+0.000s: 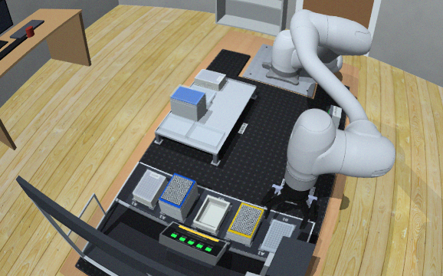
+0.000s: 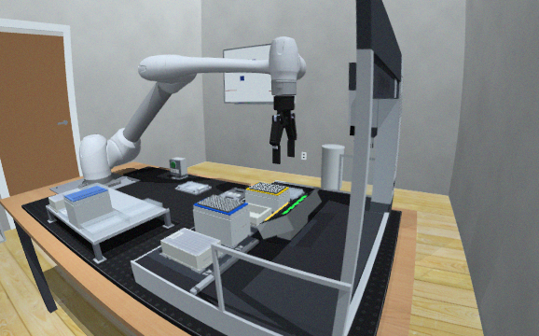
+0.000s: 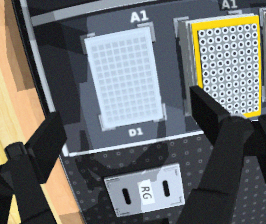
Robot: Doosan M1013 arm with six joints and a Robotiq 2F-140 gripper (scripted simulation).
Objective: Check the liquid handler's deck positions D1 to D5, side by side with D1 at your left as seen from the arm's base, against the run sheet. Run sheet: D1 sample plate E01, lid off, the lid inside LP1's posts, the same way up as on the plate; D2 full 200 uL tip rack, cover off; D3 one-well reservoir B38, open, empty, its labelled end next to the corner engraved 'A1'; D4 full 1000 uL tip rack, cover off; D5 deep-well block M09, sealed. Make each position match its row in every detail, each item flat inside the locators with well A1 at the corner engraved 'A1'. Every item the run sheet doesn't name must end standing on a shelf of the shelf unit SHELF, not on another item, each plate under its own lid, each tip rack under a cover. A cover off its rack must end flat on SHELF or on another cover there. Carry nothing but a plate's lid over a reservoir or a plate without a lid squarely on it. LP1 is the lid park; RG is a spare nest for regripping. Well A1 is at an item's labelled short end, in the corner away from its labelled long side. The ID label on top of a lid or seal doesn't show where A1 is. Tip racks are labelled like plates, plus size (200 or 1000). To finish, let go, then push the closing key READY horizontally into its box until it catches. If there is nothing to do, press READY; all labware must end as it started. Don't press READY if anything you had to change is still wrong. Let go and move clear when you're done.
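Observation:
My gripper (image 2: 283, 151) (image 1: 292, 199) is open and empty, pointing down, high above the right end of the deck row. In the wrist view its fingers frame the white sample plate (image 3: 124, 72) in D1, whose wells show. This plate is at the row's right end in the top view (image 1: 279, 234). Beside it stand the yellow-rimmed tip rack (image 1: 246, 220), the open white reservoir (image 1: 211, 214), the blue-rimmed tip rack (image 1: 178, 195) and a sealed white block (image 1: 149, 188). The RG nest (image 3: 144, 191) lies just below D1 and holds nothing.
The shelf unit (image 1: 206, 115) holds a blue-covered rack (image 1: 188, 101) and a white box (image 1: 210, 79). A flat clear item (image 2: 194, 188) lies behind the deck. A small box with a green button (image 2: 176, 166) stands near the arm's base. A panel with green lights (image 1: 192, 242) fronts the deck.

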